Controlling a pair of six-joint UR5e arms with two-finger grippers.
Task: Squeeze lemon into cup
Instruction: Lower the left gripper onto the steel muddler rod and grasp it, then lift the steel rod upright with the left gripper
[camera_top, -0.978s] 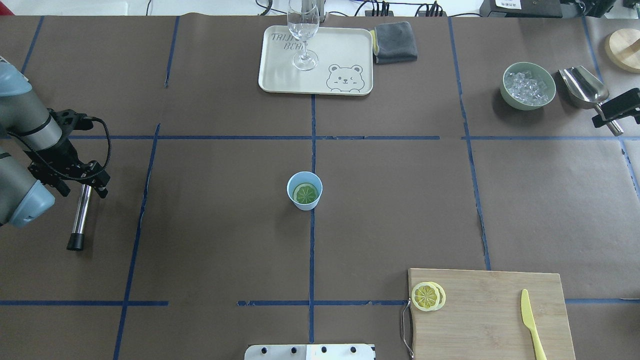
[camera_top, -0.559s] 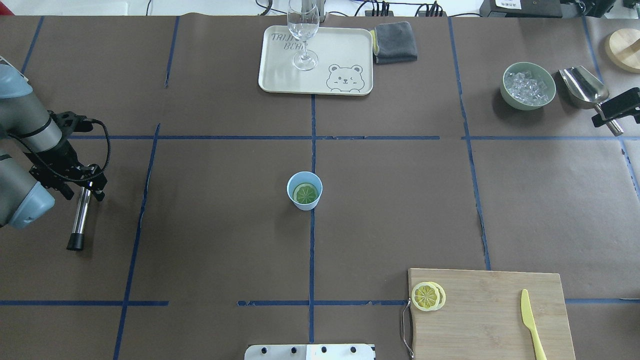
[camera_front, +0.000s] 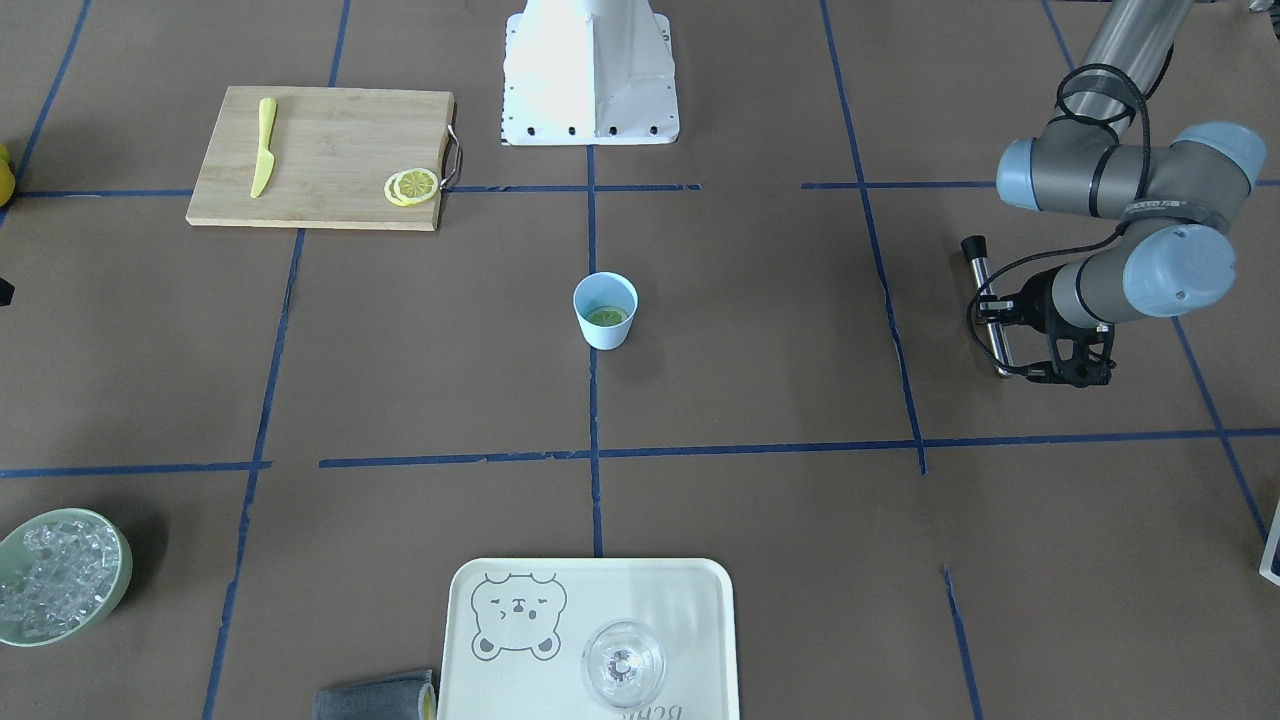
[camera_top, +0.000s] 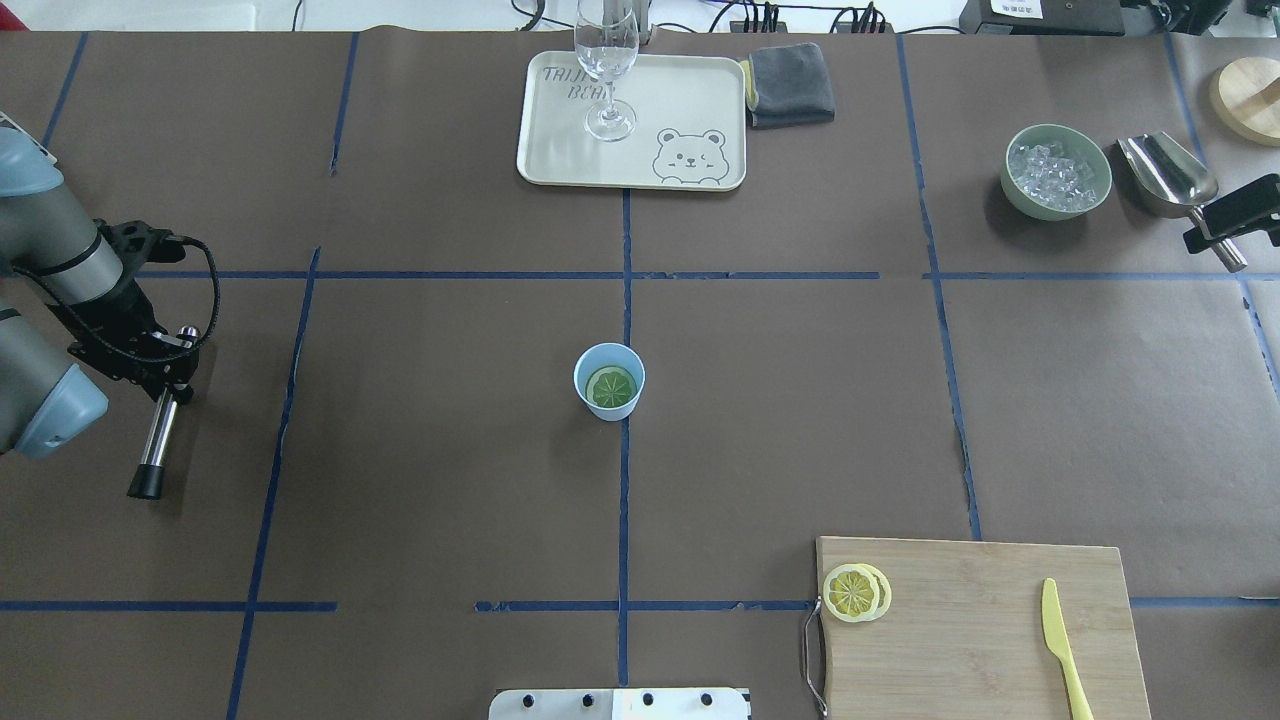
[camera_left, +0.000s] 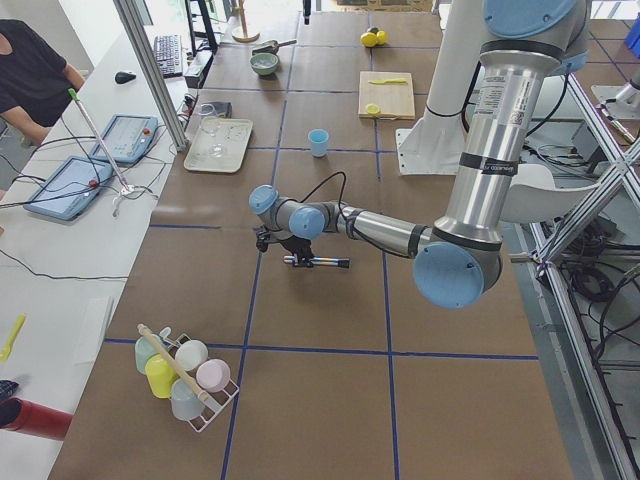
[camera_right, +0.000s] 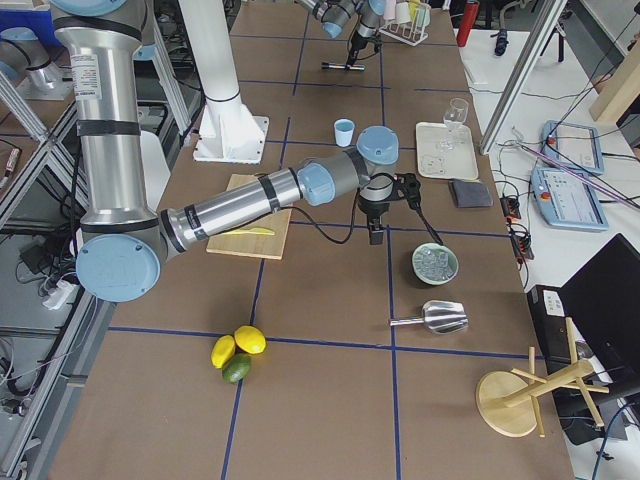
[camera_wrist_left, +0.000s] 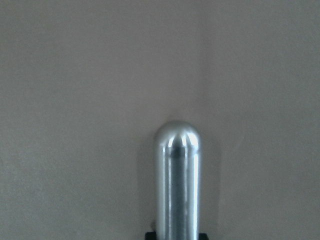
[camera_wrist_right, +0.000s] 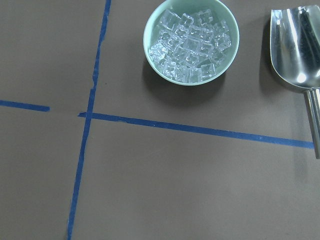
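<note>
The small, smooth pale-blue tapered cup (camera_top: 609, 381) stands mouth-up on the middle of the brown counter (camera_top: 430, 420), with a thin round lemon slice (camera_top: 611, 387), greenish there, lying flat inside. At its 9 o'clock the left gripper (camera_top: 168, 380) has its fingers clamped on a shiny steel rod (camera_top: 155, 440) whose long axis runs toward 6 o'clock. It has shifted slightly toward 9 o'clock since a second ago, and the right gripper (camera_top: 1210, 228) fingers are fully open.
</note>
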